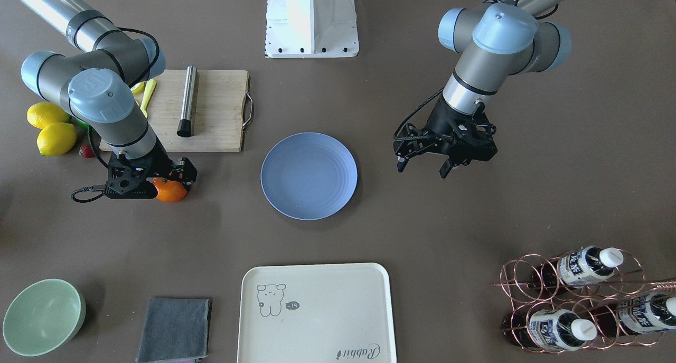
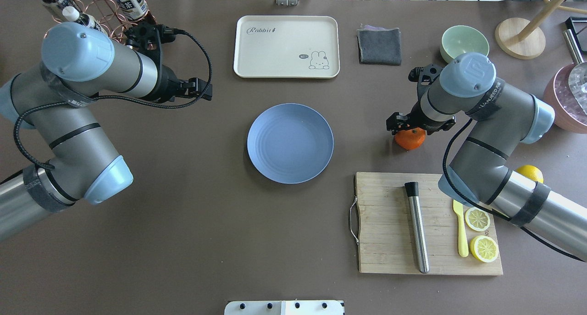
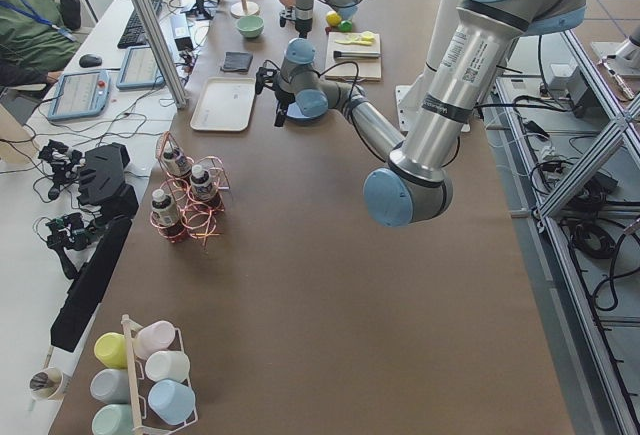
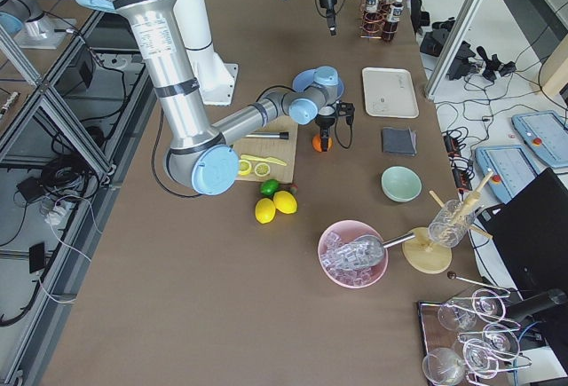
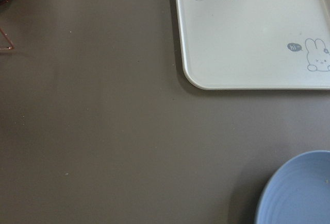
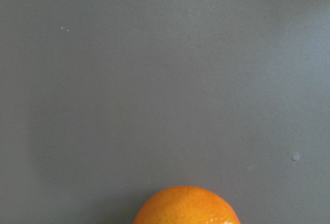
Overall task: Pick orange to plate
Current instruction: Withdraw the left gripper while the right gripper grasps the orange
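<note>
The orange rests on the brown table just in front of the cutting board's corner. My right gripper is lowered right over it, fingers straddling the fruit; I cannot tell whether they press on it. In the right wrist view the orange fills the bottom edge and no fingers show. The blue-lavender plate lies bare at the table's middle, well apart from the orange. My left gripper hovers beside the plate on its other side, open and holding nothing.
A wooden cutting board carries a metal cylinder and a yellow knife. Two lemons lie on the outer side of the right arm. A cream tray, grey cloth, mint bowl and bottle rack line the operators' edge.
</note>
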You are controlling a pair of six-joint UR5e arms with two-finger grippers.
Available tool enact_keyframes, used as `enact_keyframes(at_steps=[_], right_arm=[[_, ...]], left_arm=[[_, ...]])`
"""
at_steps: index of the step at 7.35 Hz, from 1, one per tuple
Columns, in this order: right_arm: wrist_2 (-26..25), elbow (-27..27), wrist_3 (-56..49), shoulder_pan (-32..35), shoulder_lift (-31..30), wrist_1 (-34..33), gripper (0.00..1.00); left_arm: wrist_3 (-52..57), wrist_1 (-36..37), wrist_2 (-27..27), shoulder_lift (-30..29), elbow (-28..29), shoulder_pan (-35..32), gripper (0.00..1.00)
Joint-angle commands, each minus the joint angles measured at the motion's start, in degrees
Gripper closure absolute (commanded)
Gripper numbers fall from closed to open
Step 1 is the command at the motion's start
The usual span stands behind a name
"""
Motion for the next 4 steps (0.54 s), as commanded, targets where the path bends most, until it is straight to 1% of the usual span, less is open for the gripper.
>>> enact_keyframes(at_steps=[1, 2, 3, 4], right_arm=[[0.05, -0.53, 0.14, -0.05, 0.03, 2.39, 1.00], [-0.03, 0.25, 0.23, -0.05, 0.12, 2.31, 1.00], [-0.73, 2.09, 0.32, 0.04, 0.30, 1.52, 1.00], [-0.39, 4.89, 0.75, 0.13, 0.73, -0.92, 1.00]], left_arm=[[-0.01, 0.00, -0.07, -0.09, 0.00, -0.27, 0.02], [-0.01, 0.00, -0.15, -0.09, 0.00, -0.62, 0.02], [0.34, 0.17, -3.11, 0.09, 0.09, -2.71, 0.02], [5.56, 0.61, -7.84, 0.26, 0.26, -6.30, 0.02]])
